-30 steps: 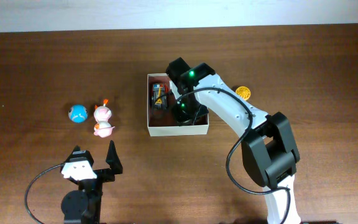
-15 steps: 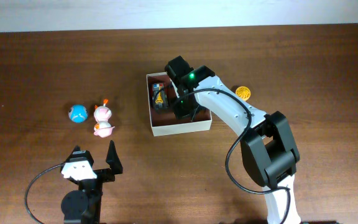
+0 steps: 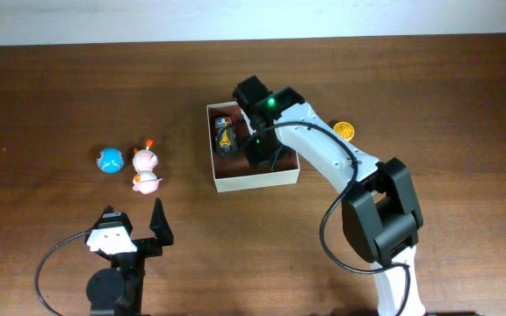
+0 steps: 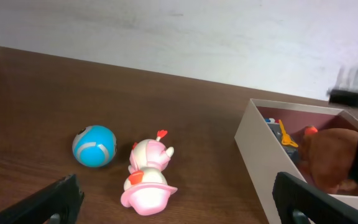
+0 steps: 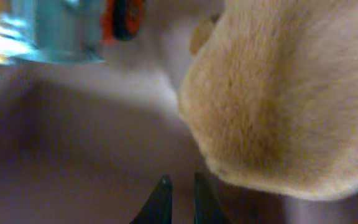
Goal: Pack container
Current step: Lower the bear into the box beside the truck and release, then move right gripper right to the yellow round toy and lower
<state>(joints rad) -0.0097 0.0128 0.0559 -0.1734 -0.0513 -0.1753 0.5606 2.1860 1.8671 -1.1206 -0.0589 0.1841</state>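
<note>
The container [image 3: 255, 182], a shallow cream-walled box with a reddish-brown floor, stands at mid-table. It also shows in the left wrist view [image 4: 260, 155]. My right gripper [image 3: 258, 154] reaches down inside it. In the right wrist view its fingertips [image 5: 182, 186] stand almost together with nothing between them, just above the floor, beside a brown furry plush [image 5: 278, 93]. A small toy car [image 3: 225, 136] lies in the box's far left part. My left gripper [image 3: 134, 230] is open and empty near the front edge, well apart from the toys.
A blue ball [image 3: 111, 160] and a pink toy figure [image 3: 146, 159] [image 3: 147, 182] lie left of the container; they also show in the left wrist view, ball [image 4: 94, 146] and figure [image 4: 149, 177]. An orange disc [image 3: 344, 131] lies right of the box.
The container has turned slightly, its near edge shifting right, with my right gripper staying inside it. The left arm has not moved.
</note>
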